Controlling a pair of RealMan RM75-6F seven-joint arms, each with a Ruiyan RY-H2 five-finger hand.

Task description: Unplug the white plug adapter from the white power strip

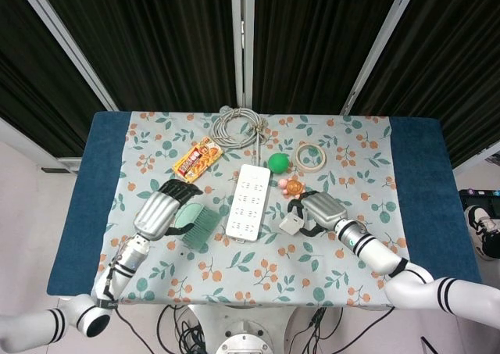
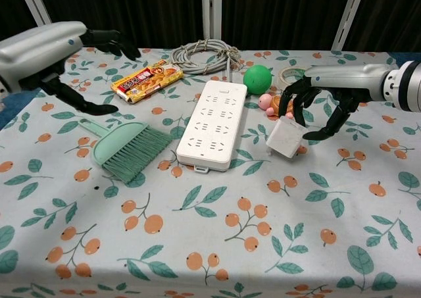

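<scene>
- The right hand (image 2: 327, 95) grasps the white plug adapter (image 2: 285, 137), its fingers curled down over the top of the block; in the head view the same hand (image 1: 322, 210) sits right of the tabletop's middle, with the adapter (image 1: 290, 225) at its fingertips.
- The adapter rests tilted on the cloth, clear of the white power strip (image 2: 212, 124) and just to that strip's right.
- The strip lies flat near the tabletop's centre, its long side running toward the far edge, with its sockets showing bare.
- The left hand (image 2: 49, 49) is released, fingers spread and holding nothing, raised above the left part of the tabletop near the green brush (image 2: 123, 149); the head view shows it (image 1: 160, 209) just left of the brush (image 1: 193, 221).
- Beyond the right hand sit a small turtle toy (image 2: 275, 103), a green ball (image 2: 257, 79) and a roll of tape (image 1: 311, 156).
- Toward the far edge lie a snack packet (image 2: 146, 79) and a coiled grey cable (image 2: 201, 53).
- A floral cloth (image 2: 276, 239) with leaves and orange fruit covers the table, its blue ends (image 1: 421, 174) showing at both side edges.
- Dark curtains (image 1: 164, 41) with pale frame bars hang behind the far edge.
</scene>
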